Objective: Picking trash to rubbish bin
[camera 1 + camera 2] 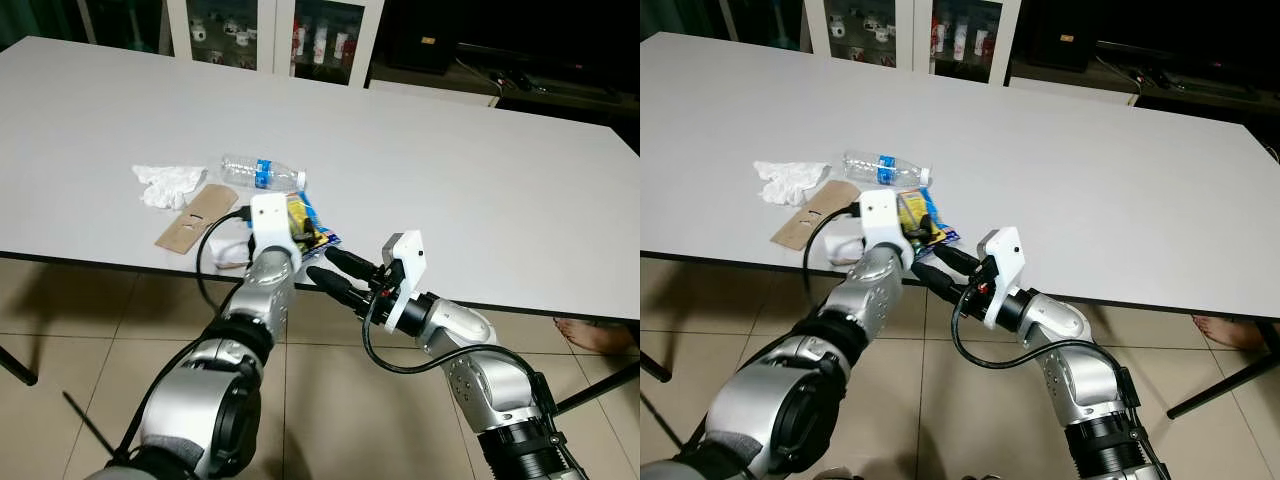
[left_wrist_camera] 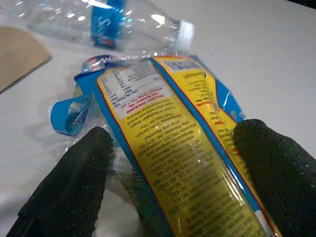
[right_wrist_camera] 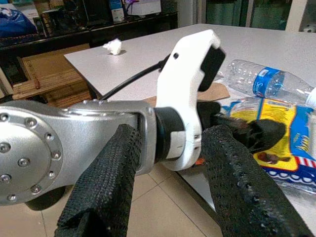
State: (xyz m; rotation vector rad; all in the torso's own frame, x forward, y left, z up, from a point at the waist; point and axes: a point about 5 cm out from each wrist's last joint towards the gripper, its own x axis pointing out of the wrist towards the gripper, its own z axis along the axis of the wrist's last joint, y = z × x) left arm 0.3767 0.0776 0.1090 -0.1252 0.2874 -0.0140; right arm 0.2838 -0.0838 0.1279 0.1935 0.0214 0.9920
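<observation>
At the near edge of the white bench [image 1: 450, 170], the left claw [image 2: 173, 173] straddles a yellow-and-blue crinkly snack wrapper [image 2: 168, 123], fingers spread. A clear plastic bottle [image 1: 262, 173] lies just behind. The right claw [image 1: 335, 272] hovers spread nearby.

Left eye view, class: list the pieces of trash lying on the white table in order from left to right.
Crumpled white tissue → brown cardboard piece → clear plastic bottle → yellow and blue snack wrapper, where the left claw is.
</observation>
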